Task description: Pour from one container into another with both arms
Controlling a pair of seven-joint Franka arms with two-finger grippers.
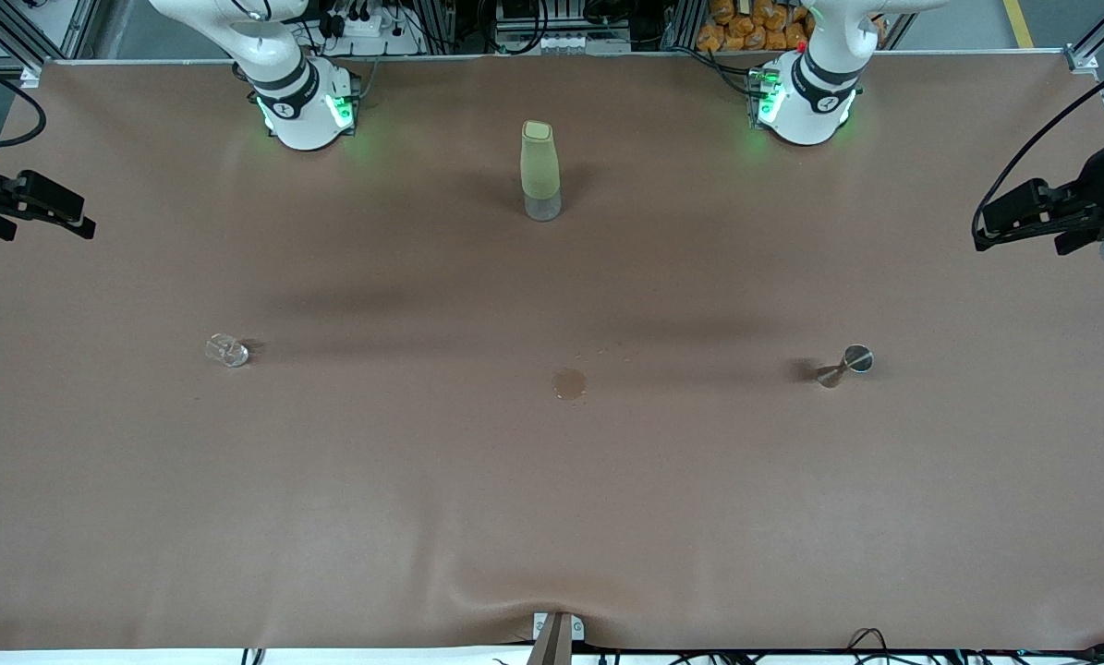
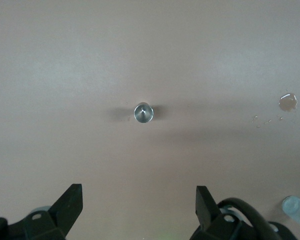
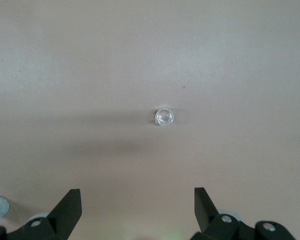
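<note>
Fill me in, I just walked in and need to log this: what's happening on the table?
Nothing is being handled yet. The left gripper hangs open high over the metal jigger, and the right gripper hangs open high over the small glass cup. Both stand untouched on the table, with a wet spot between them and a pale-green bottle nearer the bases.

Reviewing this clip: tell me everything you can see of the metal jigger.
The metal jigger is small, silvery and shiny, hourglass-shaped with a narrow waist and round rims. It stands upright on the bare brown table, toward the left arm's end, nearer the front camera than the pale-green bottle. From the left wrist view its open cup shows from above. Nothing touches it; whether it holds liquid cannot be told.
</note>
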